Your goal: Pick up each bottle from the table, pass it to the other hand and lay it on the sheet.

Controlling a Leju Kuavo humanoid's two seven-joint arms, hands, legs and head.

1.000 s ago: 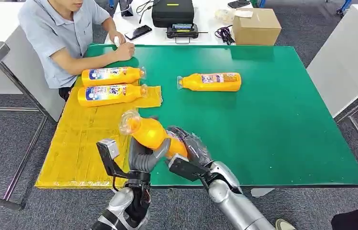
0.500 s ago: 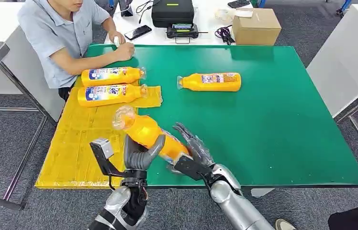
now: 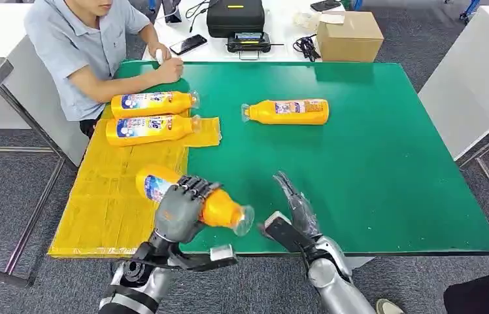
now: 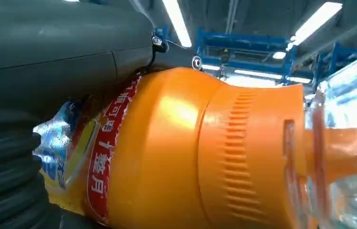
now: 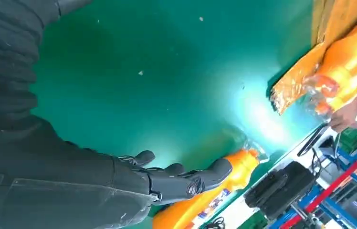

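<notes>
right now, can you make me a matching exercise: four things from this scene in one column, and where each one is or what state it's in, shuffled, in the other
Things:
1. held bottle
2. lone bottle
3. right hand
4. cardboard box

Places or states:
A. lying on the bare green table, off the sheet
B. gripped by the left hand above the yellow sheet
C. on the white table beyond the green one
D. holds nothing, fingers extended

Pairs: 1-B, 2-A, 3-D, 4-C
</notes>
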